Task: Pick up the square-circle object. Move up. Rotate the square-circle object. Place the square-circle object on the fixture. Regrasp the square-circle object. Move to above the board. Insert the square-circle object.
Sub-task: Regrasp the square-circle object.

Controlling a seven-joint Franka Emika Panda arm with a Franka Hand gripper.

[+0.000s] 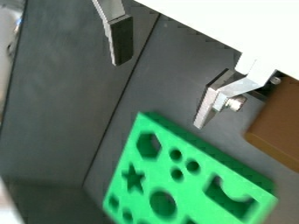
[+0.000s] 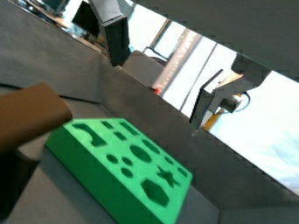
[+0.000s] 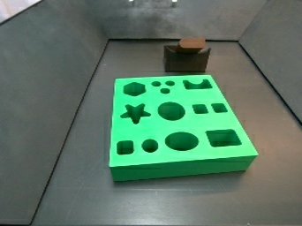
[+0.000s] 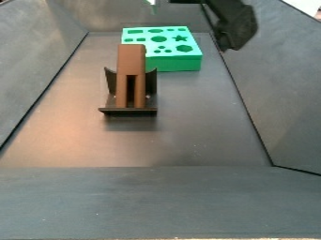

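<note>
The gripper (image 4: 231, 23) hangs high over the floor with nothing in it; in both wrist views its two silver fingers (image 1: 115, 37) stand well apart, with only bare floor, walls and the room beyond showing in the gap, so the jaws are spread.

The square-circle object (image 4: 130, 71) is standing upright in the fixture (image 4: 128, 101), its long axis vertical, brown top poking clear above the dark bracket. So judging by that, the placing looks done and the regrasp is the step in hand.

Here is the relation that matters: in a side view the gripper sits at about 2 o'clock from the piece, well apart and higher, close to the board's (image 4: 163, 47) near corner. The piece lies off toward 8 o'clock from the hand. The coming move, I'd say, means travelling back over the fixture and descending along that upright axis (how the jaws line up with the piece's faces can't be read from here).

In a side view from the opposite end, the fixture (image 3: 186, 58) is at 12 o'clock behind the board (image 3: 177, 124), just apart from it.

Count: one gripper, one brown piece, one fixture, one green board.
</note>
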